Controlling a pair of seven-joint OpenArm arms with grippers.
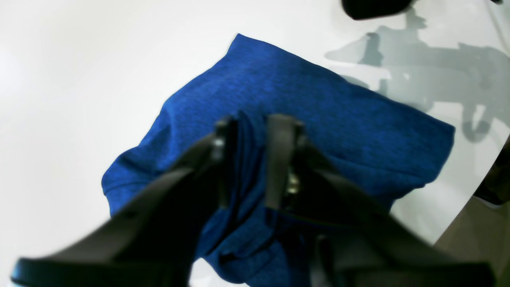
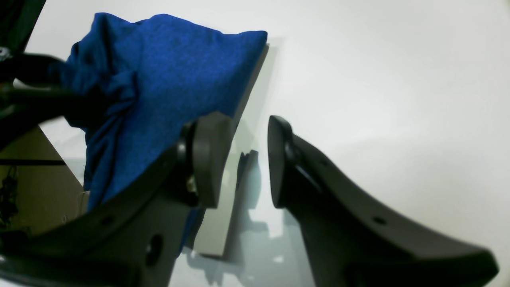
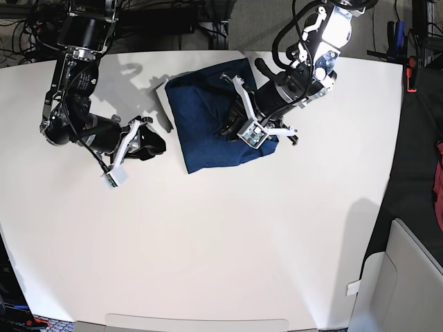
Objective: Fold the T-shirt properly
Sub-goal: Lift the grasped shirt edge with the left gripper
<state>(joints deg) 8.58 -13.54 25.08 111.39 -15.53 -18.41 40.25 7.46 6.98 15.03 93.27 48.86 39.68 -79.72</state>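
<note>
The blue heathered T-shirt (image 3: 208, 117) lies as a folded bundle at the back middle of the white table (image 3: 228, 235). It also shows in the left wrist view (image 1: 303, 103) and the right wrist view (image 2: 167, 79). My left gripper (image 3: 232, 124) is over the shirt's right part. In its own view the left gripper (image 1: 249, 159) is shut on a bunched fold of the fabric, lifted a little off the table. My right gripper (image 3: 158, 143) is above the table just left of the shirt. In its own view the right gripper (image 2: 243, 163) is open and empty, beside the shirt's edge.
A pale flat panel (image 2: 223, 199) sticks out from under the shirt's left edge, also seen in the base view (image 3: 163, 97). A red cloth (image 3: 439, 194) is beyond the table at far right. A white object (image 3: 401, 277) stands at the bottom right corner.
</note>
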